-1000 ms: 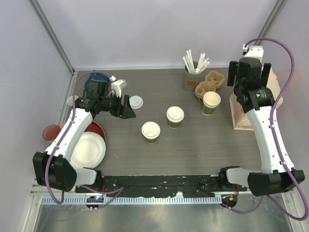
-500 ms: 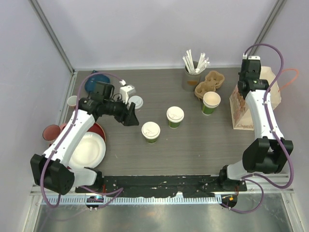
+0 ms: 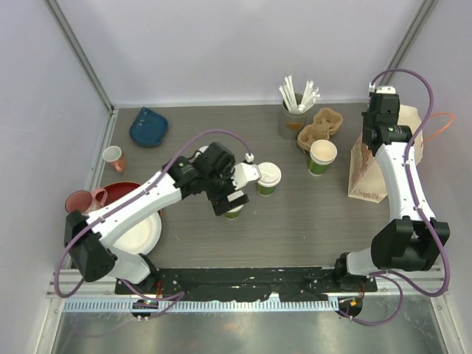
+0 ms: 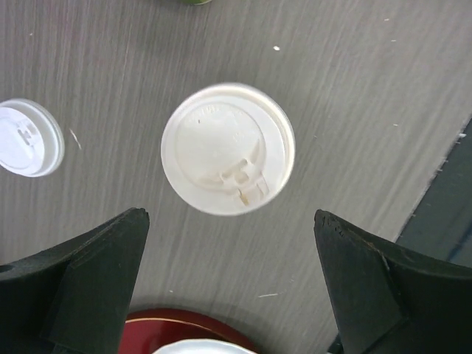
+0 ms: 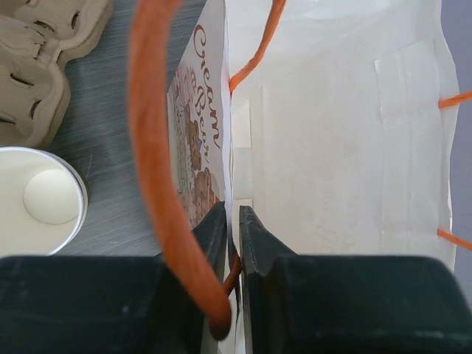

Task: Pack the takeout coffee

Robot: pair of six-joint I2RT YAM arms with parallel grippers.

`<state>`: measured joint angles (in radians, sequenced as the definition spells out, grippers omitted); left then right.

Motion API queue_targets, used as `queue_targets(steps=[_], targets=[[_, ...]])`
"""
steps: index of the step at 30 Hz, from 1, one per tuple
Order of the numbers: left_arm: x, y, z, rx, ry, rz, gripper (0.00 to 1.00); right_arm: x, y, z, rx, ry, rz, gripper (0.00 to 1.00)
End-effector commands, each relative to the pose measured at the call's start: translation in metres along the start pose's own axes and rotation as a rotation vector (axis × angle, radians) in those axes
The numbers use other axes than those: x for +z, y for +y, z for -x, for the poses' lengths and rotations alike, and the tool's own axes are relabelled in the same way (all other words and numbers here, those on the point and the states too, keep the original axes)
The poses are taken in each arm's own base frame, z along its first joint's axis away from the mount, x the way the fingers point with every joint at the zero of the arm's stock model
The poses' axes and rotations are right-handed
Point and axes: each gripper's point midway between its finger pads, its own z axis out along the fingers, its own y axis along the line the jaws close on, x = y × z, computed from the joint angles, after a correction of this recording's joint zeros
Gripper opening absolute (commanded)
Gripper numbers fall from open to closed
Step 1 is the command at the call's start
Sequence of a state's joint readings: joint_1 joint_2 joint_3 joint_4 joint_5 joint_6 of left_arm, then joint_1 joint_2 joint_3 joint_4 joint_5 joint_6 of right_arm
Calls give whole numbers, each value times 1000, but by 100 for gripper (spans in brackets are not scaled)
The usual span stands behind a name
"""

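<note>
Presently the left end effector [image 4: 230, 221] hangs over the nearest lidded cup [image 4: 227, 147], mid-desk [image 3: 310, 221] toward the near edge. Its jaws are spread fully and hold nothing.

Risk, as judged: a descent that closes on the lid rather than the body could pop the lid or dent the paper wall. The second lidded cup [image 3: 268, 177] stands just beside and could be knocked.

Further back, at the desk's right edge, the right end effector [image 5: 233, 214] is pinched nearly closed on the left wall of the paper bag [image 3: 369, 166]. Thin paper may slip or tear, and the bag could fold or topple. The orange handle [image 5: 151, 147] loops past the fingers and could snag.

Condition of items:
- **Nearest cup:** white sip lid seated flush, upright.
- **Loose lid** [image 4: 28, 138]: lies flat on the desk nearby.
- **Open cup** [image 3: 322, 155]: stands unlidded, touching the cardboard carrier [image 3: 321, 125] toward the far edge, and is empty.
- **Bag:** white, with a printed side and its mouth held open.
</note>
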<state>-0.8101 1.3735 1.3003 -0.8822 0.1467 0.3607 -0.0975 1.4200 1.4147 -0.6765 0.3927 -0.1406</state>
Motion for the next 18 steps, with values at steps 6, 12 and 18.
queue_targets(steps=[6,12,18], targets=[[19,21,18,28,42,118,100,-16,-3,18,43,-102,25,18],[35,17,19,20,55,78,100,-16,2,20,48,-109,49,17],[43,6,20,13,64,10,100,-17,2,20,49,-116,54,17]])
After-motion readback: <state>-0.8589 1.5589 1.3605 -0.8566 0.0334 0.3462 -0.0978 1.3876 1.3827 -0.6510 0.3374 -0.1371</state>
